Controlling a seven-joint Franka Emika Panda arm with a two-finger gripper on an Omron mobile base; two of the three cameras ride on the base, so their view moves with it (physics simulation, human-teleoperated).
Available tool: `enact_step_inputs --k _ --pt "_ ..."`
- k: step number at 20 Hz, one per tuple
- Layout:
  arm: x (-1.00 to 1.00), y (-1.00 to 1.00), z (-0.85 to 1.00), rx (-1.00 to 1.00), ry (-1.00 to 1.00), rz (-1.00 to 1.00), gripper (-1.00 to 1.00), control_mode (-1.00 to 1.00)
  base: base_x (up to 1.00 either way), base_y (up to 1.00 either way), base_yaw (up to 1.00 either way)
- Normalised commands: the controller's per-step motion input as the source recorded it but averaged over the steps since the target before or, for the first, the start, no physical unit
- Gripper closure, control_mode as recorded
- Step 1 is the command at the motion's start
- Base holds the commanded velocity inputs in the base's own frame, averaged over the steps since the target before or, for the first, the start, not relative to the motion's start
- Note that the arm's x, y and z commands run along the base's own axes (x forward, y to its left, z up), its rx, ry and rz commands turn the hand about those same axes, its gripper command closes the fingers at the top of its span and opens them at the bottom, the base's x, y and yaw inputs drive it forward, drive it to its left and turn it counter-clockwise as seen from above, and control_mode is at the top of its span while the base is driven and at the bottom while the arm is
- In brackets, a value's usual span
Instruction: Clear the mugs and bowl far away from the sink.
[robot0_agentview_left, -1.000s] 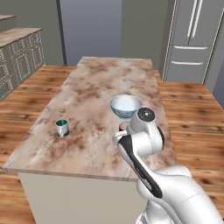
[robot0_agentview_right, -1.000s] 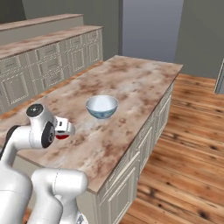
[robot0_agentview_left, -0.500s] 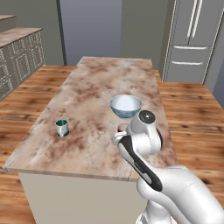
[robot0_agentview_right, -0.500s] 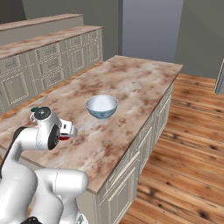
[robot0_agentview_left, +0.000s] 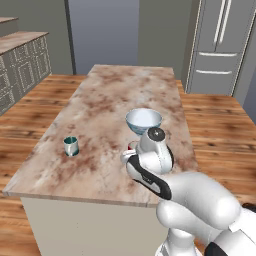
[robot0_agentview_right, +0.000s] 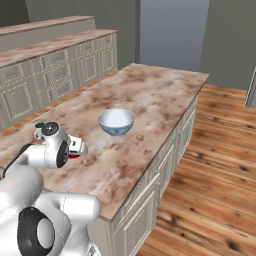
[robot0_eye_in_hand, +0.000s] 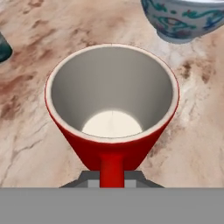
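Note:
My gripper (robot0_eye_in_hand: 112, 180) is shut on the handle of the red mug (robot0_eye_in_hand: 112, 146), which stands upright and empty just in front of the hand. The same gripper (robot0_agentview_left: 129, 151) sits low over the counter's near right part, with a bit of the red mug (robot0_agentview_left: 131, 146) peeking out beside the wrist. The bowl (robot0_agentview_left: 143, 121) stands just beyond it, a short gap away, and also shows as the bowl (robot0_agentview_right: 116, 121) and the bowl (robot0_eye_in_hand: 188, 19). The teal mug (robot0_agentview_left: 71, 146) stands far to the left near the front edge. The sink is out of view.
All of this is on a long marbled island counter (robot0_agentview_left: 115, 95) with wood floor around it. A grey fridge (robot0_agentview_left: 220, 45) stands at the back right. Cabinets (robot0_agentview_right: 55, 80) run along the far side in the right base view.
The wrist has come down lower towards the counter with the red mug still held. The bowl and the teal mug have stayed where they were.

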Motion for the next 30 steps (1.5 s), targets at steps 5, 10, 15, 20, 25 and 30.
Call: enact_step_inputs --k 5,10,15,20,25,30 --pt "0.39 0.14 -0.12 0.00 0.05 -0.03 1.00 -1.00 0.00 0.00 0.00" --pt "0.27 0.10 -0.18 0.00 0.01 -0.02 1.00 -1.00 0.00 0.00 0.00" --pt "0.24 0.10 -0.25 0.00 0.00 -0.01 1.00 -1.00 0.00 0.00 0.00" --pt "0.16 0.05 -0.32 0.00 0.00 -0.01 1.00 -1.00 0.00 0.00 0.00" --pt "0.11 0.00 -0.34 0.00 0.00 0.00 1.00 -1.00 0.00 0.00 0.00" --pt "0.10 0.00 -0.31 0.00 0.00 0.00 1.00 -1.00 0.00 0.00 0.00"
